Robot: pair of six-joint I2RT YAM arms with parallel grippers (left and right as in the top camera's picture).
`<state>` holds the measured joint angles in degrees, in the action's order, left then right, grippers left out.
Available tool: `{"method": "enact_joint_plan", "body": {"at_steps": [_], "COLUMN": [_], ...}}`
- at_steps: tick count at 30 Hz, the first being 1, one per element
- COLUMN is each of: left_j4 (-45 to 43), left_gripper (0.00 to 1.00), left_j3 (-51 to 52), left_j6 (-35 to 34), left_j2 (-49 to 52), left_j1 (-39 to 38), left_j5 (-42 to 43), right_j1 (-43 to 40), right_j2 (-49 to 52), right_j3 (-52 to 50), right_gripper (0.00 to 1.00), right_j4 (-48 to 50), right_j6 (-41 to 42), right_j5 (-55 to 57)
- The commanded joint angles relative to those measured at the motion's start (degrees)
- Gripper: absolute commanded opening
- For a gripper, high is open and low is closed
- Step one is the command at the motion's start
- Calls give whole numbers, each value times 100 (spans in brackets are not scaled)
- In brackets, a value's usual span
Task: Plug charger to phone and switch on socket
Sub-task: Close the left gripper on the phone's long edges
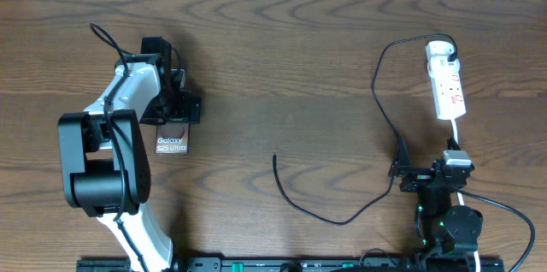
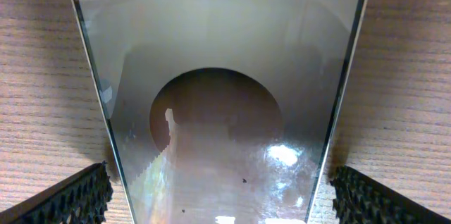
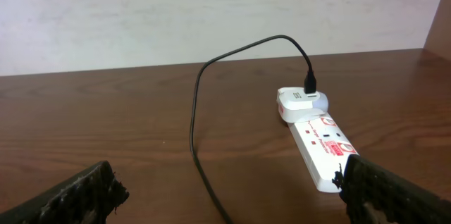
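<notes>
overhead: phone (image 1: 171,144) flat on the surface at left, socket (image 1: 447,79) far right, charger (image 1: 342,221) tip loose between. only wrist views show both jaws released: left gripper (image 2: 220,194) straddling the phone, right gripper (image 3: 229,196) raised, pointing toward the socket.

phone (image 1: 171,144) far left | socket (image 1: 447,79) far right | charger (image 1: 340,221) between, running to socket

Phone (image 1: 171,144) — white "Galaxy S25 Ultra" lettering; left wrist view — "100" at screen's top corner.
</notes>
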<state>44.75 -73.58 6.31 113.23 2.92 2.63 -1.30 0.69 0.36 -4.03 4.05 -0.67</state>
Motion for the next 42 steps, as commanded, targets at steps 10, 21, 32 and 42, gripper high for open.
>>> {"method": "enact_joint_plan", "body": {"at_steps": [10, 21, 32, 42], "left_j4": [11, 31, 33, -52], "left_gripper": [98, 98, 97, 97], "left_j3": [181, 229, 249, 256], "left_j6": [142, 142, 140, 164], "left_j2": [59, 59, 59, 59], "left_j1": [28, 28, 28, 28], "left_j5": [-72, -72, -72, -72], "right_j1": [92, 92, 92, 92], "right_j2": [-31, -31, -31, -31], "right_j3": [-4, -4, -4, -4], "right_gripper": [99, 99, 99, 99], "right_j4": [-26, -26, -26, -26], "right_j6": [-48, -48, -48, -48], "right_j5": [-52, -52, -52, -52]}}
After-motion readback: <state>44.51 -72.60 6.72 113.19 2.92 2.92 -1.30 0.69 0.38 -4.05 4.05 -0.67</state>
